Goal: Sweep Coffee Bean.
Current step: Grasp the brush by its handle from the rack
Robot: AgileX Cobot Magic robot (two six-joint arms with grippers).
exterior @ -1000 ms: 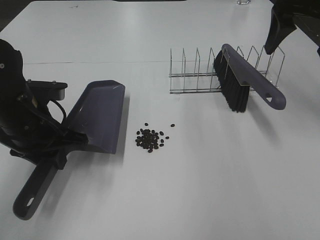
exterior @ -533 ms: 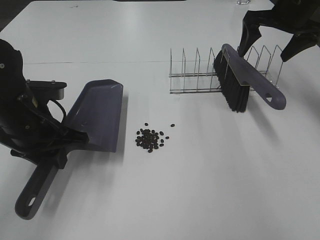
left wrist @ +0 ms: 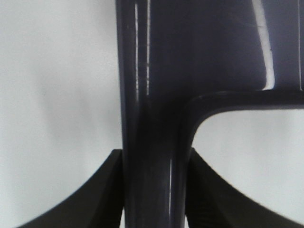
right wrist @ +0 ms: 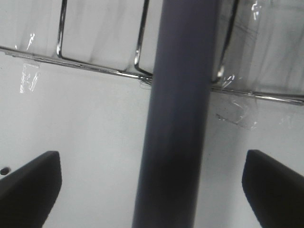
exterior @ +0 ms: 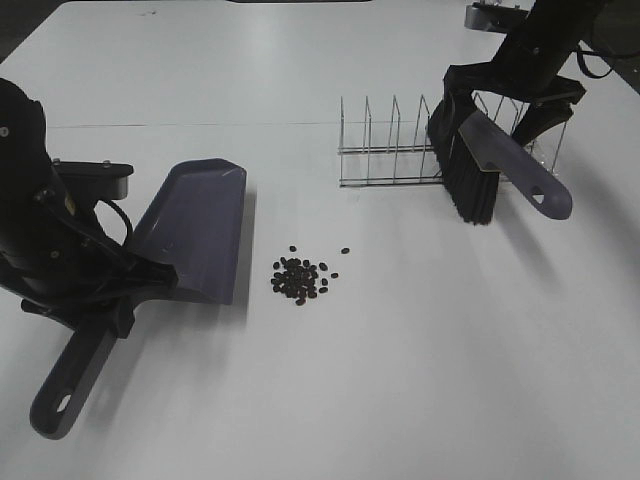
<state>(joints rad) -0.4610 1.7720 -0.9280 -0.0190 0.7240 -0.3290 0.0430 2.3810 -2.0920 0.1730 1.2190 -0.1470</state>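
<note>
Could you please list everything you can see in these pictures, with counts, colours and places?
coffee beans: a few dozen, dark brown-black, small pile mid-table, just right of the dustpan's lip, a few strays beside it
dustpan: one, purple-grey, left side of the table
brush: one, purple-grey handle, black bristles, leaning on the wire rack
wire rack: one, silver metal, far right part of the table
table: one, white, under everything
left gripper: one, black, shut on the dustpan's handle
right gripper: one, black, open, fingers on either side of the brush handle, not touching it
</note>
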